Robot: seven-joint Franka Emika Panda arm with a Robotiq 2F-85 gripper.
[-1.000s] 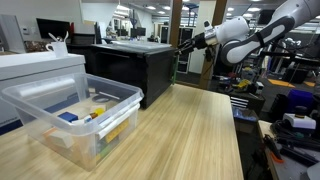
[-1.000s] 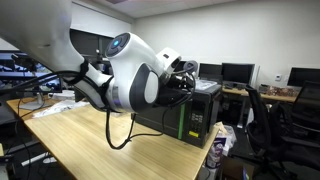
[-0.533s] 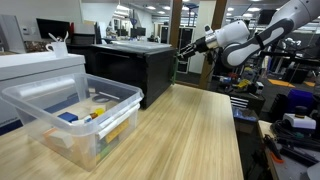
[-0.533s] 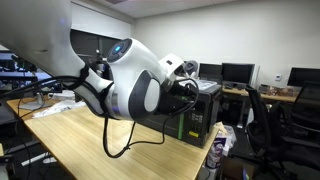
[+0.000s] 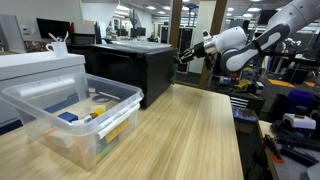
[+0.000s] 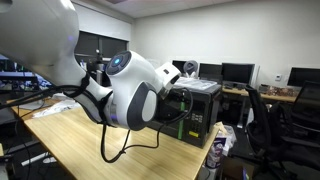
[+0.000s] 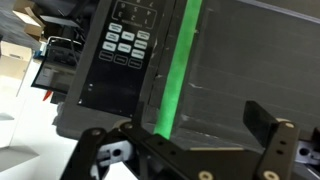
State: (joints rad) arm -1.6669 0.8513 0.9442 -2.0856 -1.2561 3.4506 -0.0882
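Pale wood makes up the long tabletop (image 5: pixel 190 130), with office desks and monitors (image 6: pixel 238 72) in the room behind. At its far end stands a black microwave (image 5: pixel 125 72). I cannot tell whether it rests on the wood or just past that edge.

The wrist view faces its front. A keypad (image 7: pixel 125 40) sits under a dark display, a bright green strip (image 7: pixel 178 70) runs down beside it, and the door (image 7: pixel 250 60) lies across the strip from the keypad.

The gripper (image 7: pixel 185 138) hangs in the air close before this front, near the far right corner of the tabletop in an exterior view (image 5: pixel 183 55). Its jaws are spread wide with nothing between them, and they touch nothing. The green strip shows in the gap.

The microwave looks heavy and rigid, with smooth hard faces that give the pads little purchase. The body seems too broad for the jaws to span, so the door's edge by the green strip looks like the likeliest place to take hold. No handle shows clearly. The keys would need only a light push from one fingertip.

Farther out, near the tabletop's near left corner, is a clear plastic bin (image 5: pixel 50 135) with small coloured items inside. A white box (image 5: pixel 40 68) stands just behind it.
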